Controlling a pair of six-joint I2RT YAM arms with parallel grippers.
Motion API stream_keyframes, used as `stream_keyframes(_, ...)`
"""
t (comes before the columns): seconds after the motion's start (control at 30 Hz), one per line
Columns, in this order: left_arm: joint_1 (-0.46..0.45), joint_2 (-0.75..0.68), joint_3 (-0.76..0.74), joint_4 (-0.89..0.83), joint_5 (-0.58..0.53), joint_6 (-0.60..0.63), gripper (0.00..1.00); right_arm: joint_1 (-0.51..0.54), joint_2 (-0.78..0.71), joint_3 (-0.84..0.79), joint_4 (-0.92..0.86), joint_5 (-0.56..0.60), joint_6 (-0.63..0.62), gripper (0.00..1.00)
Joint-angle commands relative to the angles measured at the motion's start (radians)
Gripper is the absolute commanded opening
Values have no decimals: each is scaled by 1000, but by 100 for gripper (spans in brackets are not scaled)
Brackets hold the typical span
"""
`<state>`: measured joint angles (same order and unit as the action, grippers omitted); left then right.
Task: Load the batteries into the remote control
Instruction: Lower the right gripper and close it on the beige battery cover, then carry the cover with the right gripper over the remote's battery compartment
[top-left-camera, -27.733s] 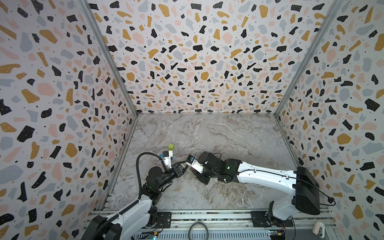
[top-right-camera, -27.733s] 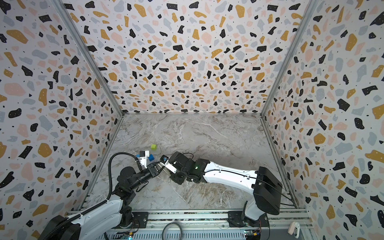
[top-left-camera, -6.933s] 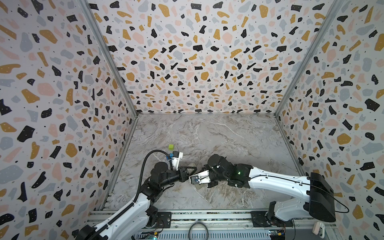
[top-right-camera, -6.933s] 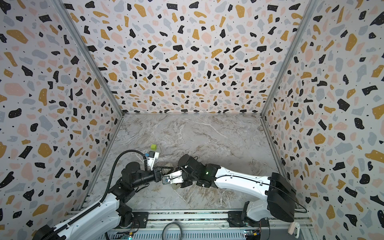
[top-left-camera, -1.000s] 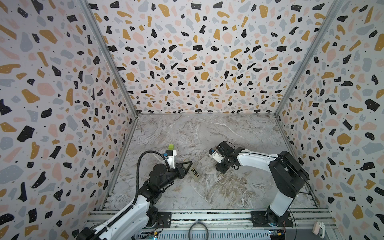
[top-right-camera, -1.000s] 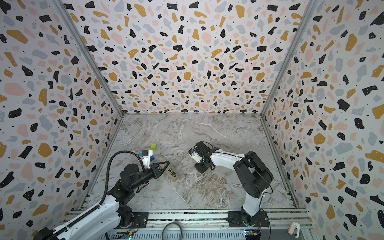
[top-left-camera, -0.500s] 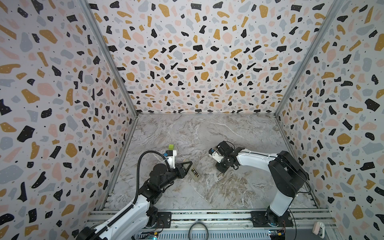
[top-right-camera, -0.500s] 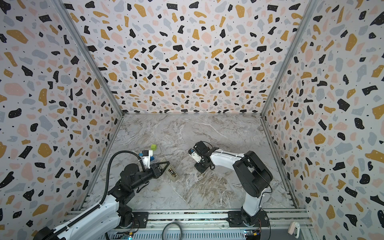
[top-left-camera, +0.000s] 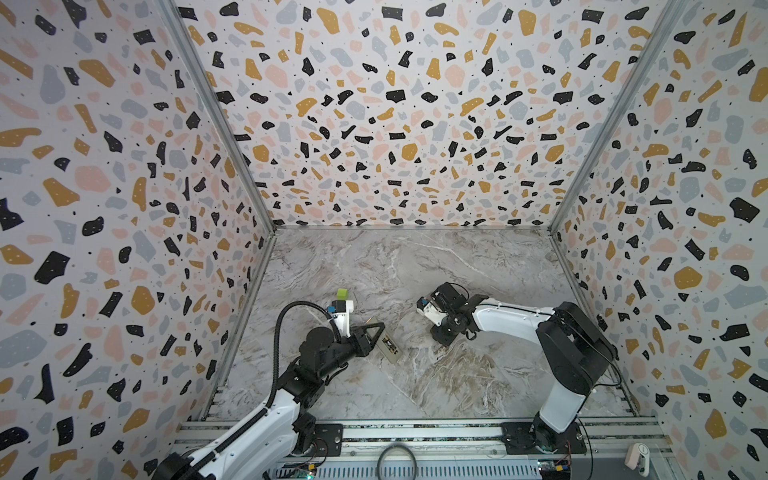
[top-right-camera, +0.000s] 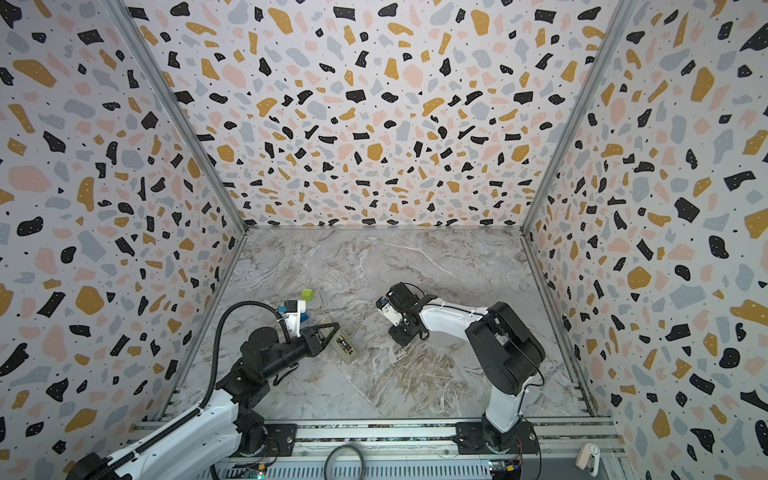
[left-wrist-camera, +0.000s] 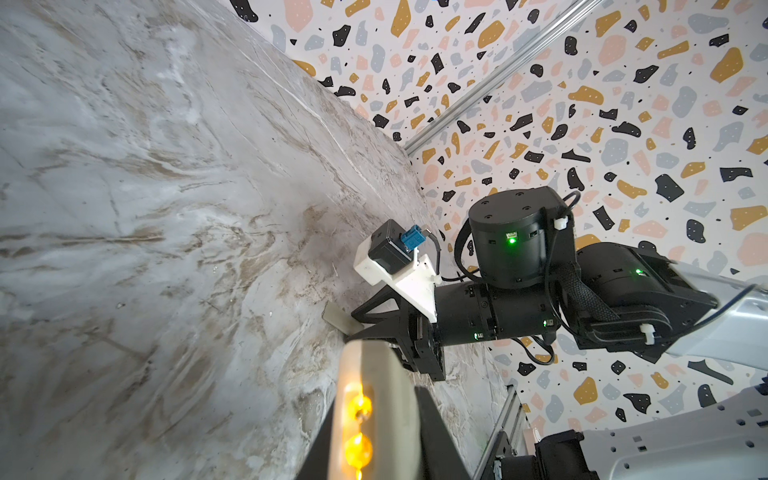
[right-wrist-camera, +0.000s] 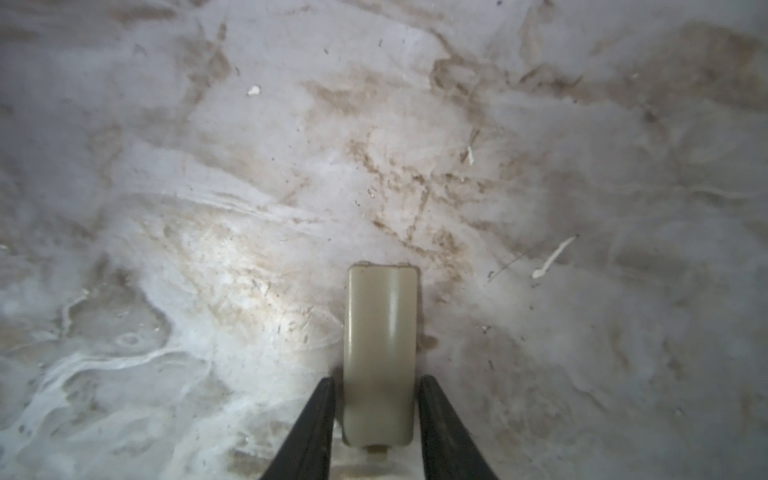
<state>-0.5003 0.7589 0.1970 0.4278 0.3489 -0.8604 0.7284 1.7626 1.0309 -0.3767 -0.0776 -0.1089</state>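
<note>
The remote control (top-left-camera: 388, 347) is beige-white, back up, with its compartment open. It sits diagonally near the green cube (top-left-camera: 342, 294), to the front and right of it. The batteries (left-wrist-camera: 356, 451) show two gold ends inside. The battery cover (right-wrist-camera: 380, 353) is detached, well right of the cube.

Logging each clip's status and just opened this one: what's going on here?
The left gripper is shut on one end of the remote control, whose battery compartment is open. Two orange-glinting shapes inside look like the batteries, already seated. The right gripper, well apart from the remote, is closing on the beige battery cover low over the table. The cover is not yet on the remote.
</note>
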Motion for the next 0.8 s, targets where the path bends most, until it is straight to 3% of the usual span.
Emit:
stream_keyframes(0.0, -4, -7, -6, 63, -6, -2, 0, 5, -9, 5, -44, 8, 10, 33)
stream_keyframes(0.43, -3, -7, -8, 66, -7, -3, 0, 5, -29, 0, -57, 31, 6, 26)
stream_keyframes(0.77, -3, 0, -8, 84, -16, -12, 0, 52, -134, -33, 7, 8, -30, 17)
